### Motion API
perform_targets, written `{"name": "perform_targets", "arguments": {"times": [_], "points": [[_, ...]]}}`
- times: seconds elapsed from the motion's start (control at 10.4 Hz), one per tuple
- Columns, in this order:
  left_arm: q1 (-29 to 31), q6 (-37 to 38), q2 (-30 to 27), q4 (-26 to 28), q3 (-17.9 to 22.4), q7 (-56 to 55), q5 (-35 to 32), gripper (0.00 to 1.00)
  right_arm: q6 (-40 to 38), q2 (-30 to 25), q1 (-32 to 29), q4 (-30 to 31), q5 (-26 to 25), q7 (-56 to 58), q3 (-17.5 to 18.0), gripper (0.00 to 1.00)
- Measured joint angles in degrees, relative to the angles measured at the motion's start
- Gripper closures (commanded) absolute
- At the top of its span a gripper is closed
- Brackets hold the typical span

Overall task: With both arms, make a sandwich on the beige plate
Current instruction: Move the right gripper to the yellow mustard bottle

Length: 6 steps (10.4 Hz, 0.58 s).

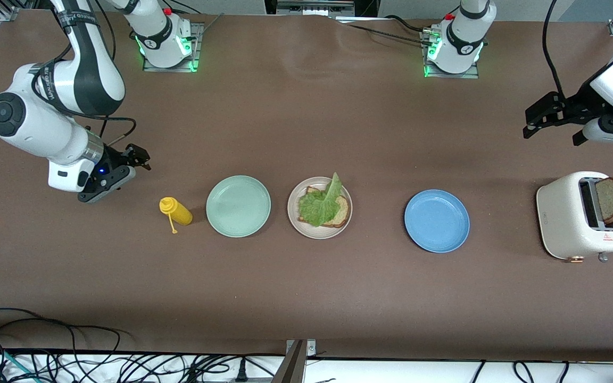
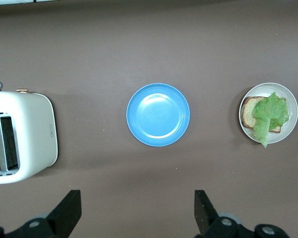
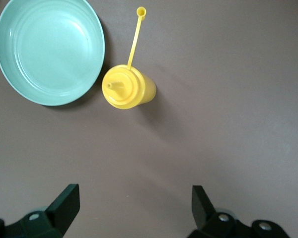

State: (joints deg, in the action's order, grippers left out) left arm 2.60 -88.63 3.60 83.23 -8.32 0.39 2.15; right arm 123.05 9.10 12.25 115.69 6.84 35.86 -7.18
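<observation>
1. Jaws of both arms stand wide apart and hold nothing. The left gripper (image 1: 538,118) hangs over bare bench near the toaster (image 1: 578,221); the right gripper (image 1: 135,159) hangs near the yellow sauce bottle (image 1: 177,211).
2. On the beige plate (image 1: 294,213), between the mint-green plate (image 1: 238,206) and the blue plate (image 1: 437,221), lies one bread slice (image 1: 341,213) under a lettuce leaf (image 1: 320,205), so the sandwich is half built.
3. A second slice (image 1: 612,198) stands up out of the toaster slot, easy to pinch from above. The left arm seems best placed to fetch it; the right arm is moving.
</observation>
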Motion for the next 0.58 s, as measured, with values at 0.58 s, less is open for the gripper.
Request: {"name": "perform_targets", "arguments": {"times": [0.58], "points": [[0.12,0.16,0.25,0.06,0.05,0.00,0.00,0.00,9.96,3.70,-0.82,4.40,15.26,18.74,-0.16,0.00]]}}
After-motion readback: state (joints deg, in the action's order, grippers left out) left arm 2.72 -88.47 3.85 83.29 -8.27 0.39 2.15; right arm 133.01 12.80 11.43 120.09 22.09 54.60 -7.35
